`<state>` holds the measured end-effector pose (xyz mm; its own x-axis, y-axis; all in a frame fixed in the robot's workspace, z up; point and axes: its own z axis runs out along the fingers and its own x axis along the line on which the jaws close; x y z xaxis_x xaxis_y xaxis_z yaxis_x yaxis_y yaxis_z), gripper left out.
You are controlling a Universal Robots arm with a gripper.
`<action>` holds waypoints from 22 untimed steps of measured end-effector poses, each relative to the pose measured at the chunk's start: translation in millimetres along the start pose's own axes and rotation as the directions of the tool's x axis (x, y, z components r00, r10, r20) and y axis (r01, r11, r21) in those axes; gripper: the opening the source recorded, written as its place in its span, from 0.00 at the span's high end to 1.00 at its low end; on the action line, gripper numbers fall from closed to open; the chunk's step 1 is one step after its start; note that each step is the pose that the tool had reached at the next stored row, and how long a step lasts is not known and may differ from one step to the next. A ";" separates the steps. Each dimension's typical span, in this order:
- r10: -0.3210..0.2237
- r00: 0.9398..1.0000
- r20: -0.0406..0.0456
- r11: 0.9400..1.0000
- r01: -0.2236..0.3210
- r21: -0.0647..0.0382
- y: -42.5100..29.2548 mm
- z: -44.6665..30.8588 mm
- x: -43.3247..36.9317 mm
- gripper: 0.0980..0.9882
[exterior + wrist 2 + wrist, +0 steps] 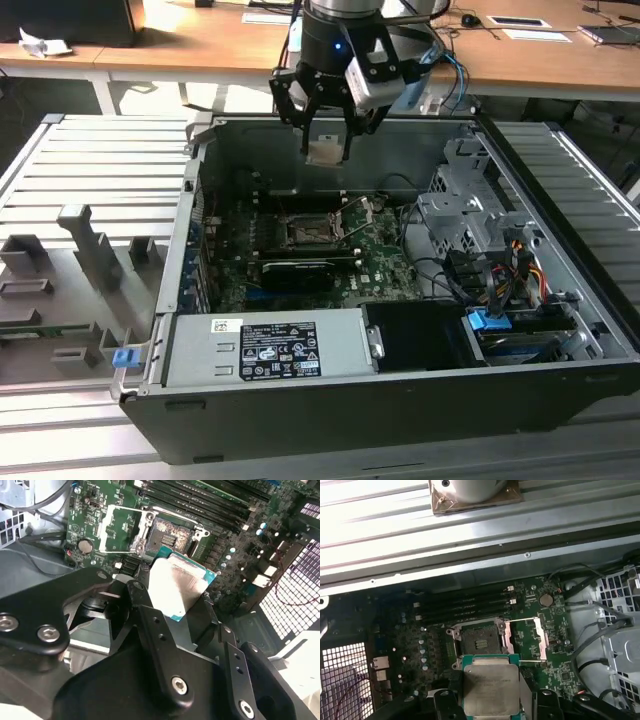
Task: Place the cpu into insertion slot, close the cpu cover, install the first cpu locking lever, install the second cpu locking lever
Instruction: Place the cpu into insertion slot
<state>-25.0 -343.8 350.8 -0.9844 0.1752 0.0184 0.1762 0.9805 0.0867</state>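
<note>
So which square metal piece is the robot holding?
The cpu, pinched in the gripper; the cpu cover is flipped open beside the empty insertion slot.

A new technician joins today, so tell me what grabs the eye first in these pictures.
The cpu, a silvery square chip, hangs in the jaws of the gripper above the open computer case. Below it on the green motherboard, the insertion slot lies bare, its cpu cover swung open beside it.

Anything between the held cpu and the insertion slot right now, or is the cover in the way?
Nothing visible does. The end effector holds the cpu above the open case. The insertion slot lies bare, with the cpu cover swung open beside it.
</note>
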 end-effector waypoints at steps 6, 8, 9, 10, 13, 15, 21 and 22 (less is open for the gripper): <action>0.010 1.000 0.002 1.000 -0.010 0.000 -1.2 11.5 0.9 0.51; 0.040 0.999 0.005 0.999 -0.040 0.000 -1.3 12.9 0.9 0.51; 0.059 0.998 0.006 0.998 -0.059 -0.001 -1.4 13.6 0.9 0.51; 0.073 0.997 0.007 0.997 -0.073 -0.001 -1.5 14.2 0.9 0.51; 0.114 0.993 0.011 0.993 -0.114 -0.002 -1.6 15.7 0.8 0.51; 0.129 0.992 0.012 0.992 -0.129 -0.003 -1.7 16.6 0.9 0.51; 0.149 0.989 0.014 0.989 -0.149 -0.003 -2.0 17.9 2.2 0.51; 0.150 0.989 0.014 0.989 -0.150 -0.003 -2.1 18.0 2.3 0.51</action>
<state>-27.7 -343.8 332.7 -0.9466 0.3218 0.0172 0.3221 0.9428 0.0864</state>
